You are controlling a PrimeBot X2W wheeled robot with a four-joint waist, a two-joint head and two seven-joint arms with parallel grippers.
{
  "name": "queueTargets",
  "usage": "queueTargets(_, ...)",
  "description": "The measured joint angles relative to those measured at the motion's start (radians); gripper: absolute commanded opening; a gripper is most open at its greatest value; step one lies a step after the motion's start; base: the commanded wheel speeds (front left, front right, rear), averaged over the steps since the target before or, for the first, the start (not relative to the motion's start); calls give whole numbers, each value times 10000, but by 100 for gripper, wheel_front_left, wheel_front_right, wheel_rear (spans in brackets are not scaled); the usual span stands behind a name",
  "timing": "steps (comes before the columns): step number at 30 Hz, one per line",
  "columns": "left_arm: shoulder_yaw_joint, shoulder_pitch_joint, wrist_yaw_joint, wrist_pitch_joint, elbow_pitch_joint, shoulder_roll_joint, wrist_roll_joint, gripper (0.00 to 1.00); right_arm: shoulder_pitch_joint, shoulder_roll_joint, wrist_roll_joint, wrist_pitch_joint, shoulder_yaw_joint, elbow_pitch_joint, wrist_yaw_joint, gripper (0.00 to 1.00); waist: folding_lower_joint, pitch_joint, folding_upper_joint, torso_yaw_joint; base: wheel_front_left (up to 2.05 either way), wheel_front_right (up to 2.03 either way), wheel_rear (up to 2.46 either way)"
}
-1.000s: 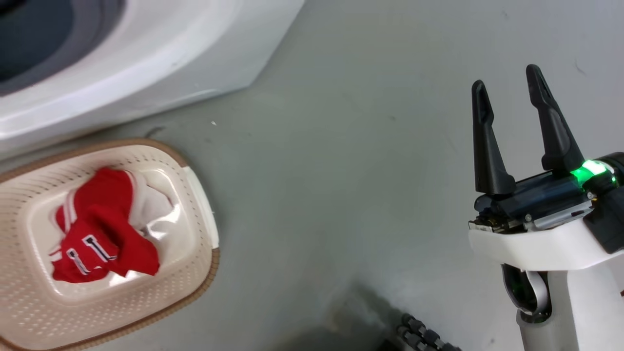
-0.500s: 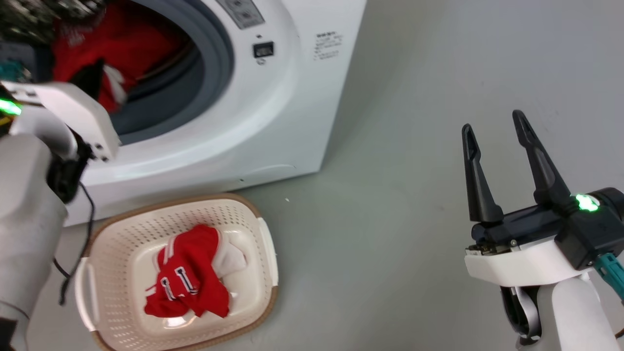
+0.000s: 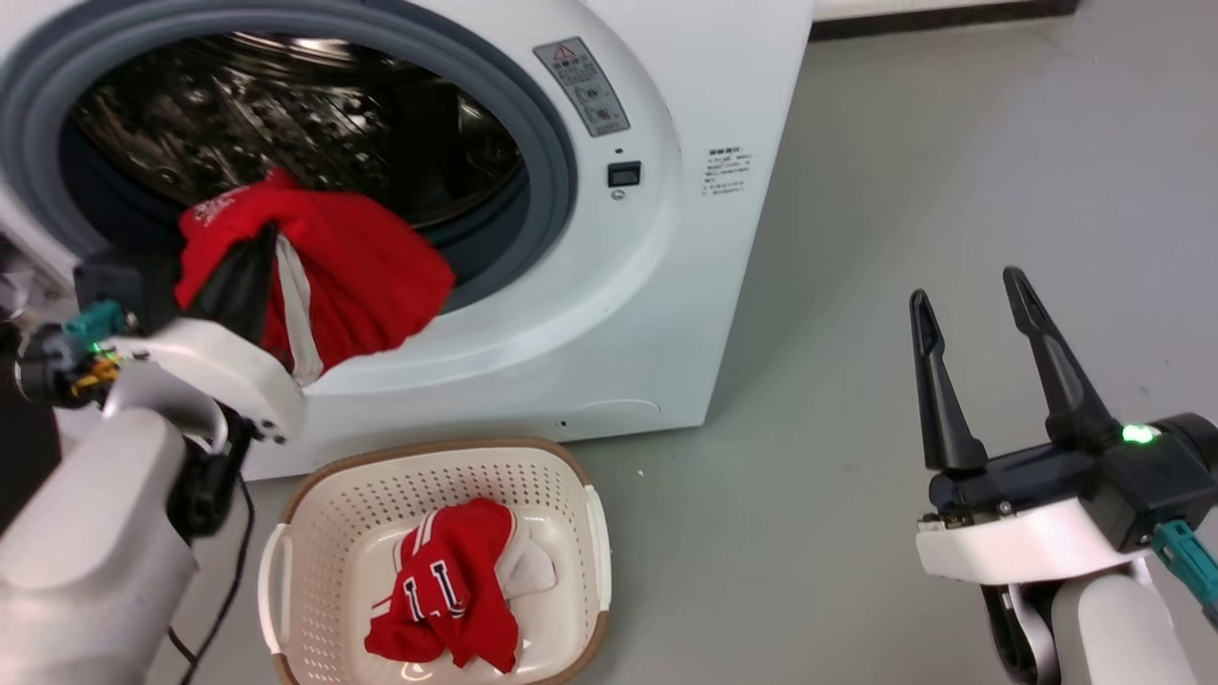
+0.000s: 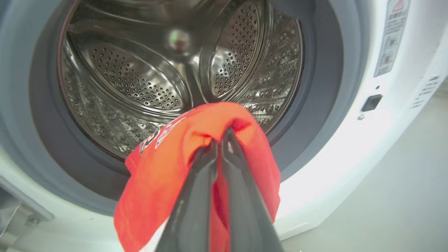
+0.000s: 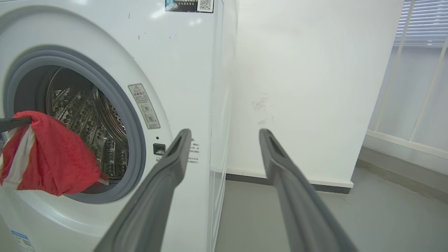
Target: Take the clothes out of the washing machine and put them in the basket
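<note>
The white washing machine [image 3: 666,247] stands with its grey-ringed porthole uncovered and the steel drum [image 4: 140,80] showing. My left gripper [image 3: 262,238] is shut on a red garment [image 3: 362,266] with a white stripe, held just outside the porthole's lower rim; it drapes over the fingers [image 4: 196,189] in the left wrist view and also hangs at the left as the red garment [image 5: 49,157] in the right wrist view. The cream basket [image 3: 314,533] sits on the floor below, holding more red and white clothes [image 3: 447,599]. My right gripper [image 3: 971,290] hangs open and empty to the right.
Grey floor [image 3: 904,171] stretches right of the machine. A white wall [image 5: 308,87] with a dark skirting rises behind it. A black cable [image 3: 233,580] trails down by my left forearm, left of the basket.
The head camera has tilted up, bringing the machine's front into view. My left gripper has drawn the red garment out of the drum to the porthole's rim. The right gripper stays open.
</note>
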Motion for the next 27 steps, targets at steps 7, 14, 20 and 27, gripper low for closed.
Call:
queueTargets(7,297,1941,1384,-161,-2840,190,63,0,196,0,-19,0,8,92,0,100,0,-560,0,318,0,0,0)
queueTargets(14,-125,3404,1850,382,-4146,268,-203,0,196,-2,-31,0,-44,-52,0,100,1,-275,0,359,0,0,0)
queueTargets(20,-602,3691,1480,734,-3277,40,-366,0,106,-2,-84,0,13,-182,0,100,2,340,0,288,0,0,0)
queueTargets(27,-892,2869,688,692,-876,-558,-395,0,-337,-2,-184,0,21,-491,0,100,3,1457,0,95,0,0,0)
